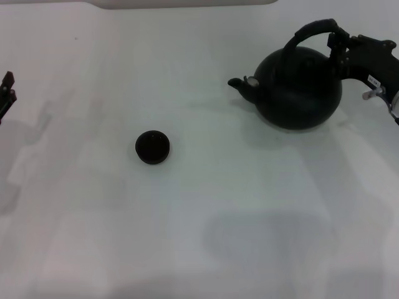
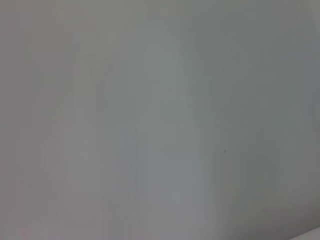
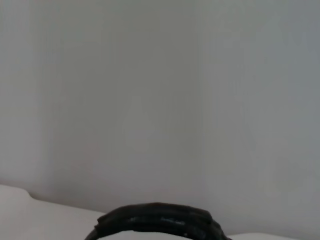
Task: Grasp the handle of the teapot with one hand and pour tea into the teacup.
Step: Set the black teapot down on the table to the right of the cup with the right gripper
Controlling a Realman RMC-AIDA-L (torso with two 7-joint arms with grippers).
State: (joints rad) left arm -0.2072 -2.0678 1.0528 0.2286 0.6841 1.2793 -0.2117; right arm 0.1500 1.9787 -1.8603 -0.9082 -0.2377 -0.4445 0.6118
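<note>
Left gripper (image 1: 6,93) sits parked at the far left edge of the head view, only its dark tip in frame, and whether its fingers are apart or together cannot be told. Moving rightward, the teacup (image 1: 152,147) stands alone on the white table (image 1: 199,237), left of centre and slightly below the middle of the frame, well apart from everything else; whether anything is in it cannot be made out. Farther right, in the upper right of the frame, the teapot (image 1: 299,87) hangs slightly tilted just over the table with its short spout (image 1: 244,85) aimed left, toward the cup's side. Its arched black handle (image 1: 308,32) rises over the lid, and the right gripper (image 1: 340,47) reaches in from the right edge to meet the handle's right-hand end; the fingers look set at the bail, though whether they are clamped on it cannot be told. The right wrist view catches only the handle's wrapped top (image 3: 157,220) at the bottom of its frame.

Judging from this, the step in hand is setting the teapot down. A firm, centred grip near the arch's crown would probably keep the heavy pot from swinging; then lower it onto the table and let go of the handle.
</note>
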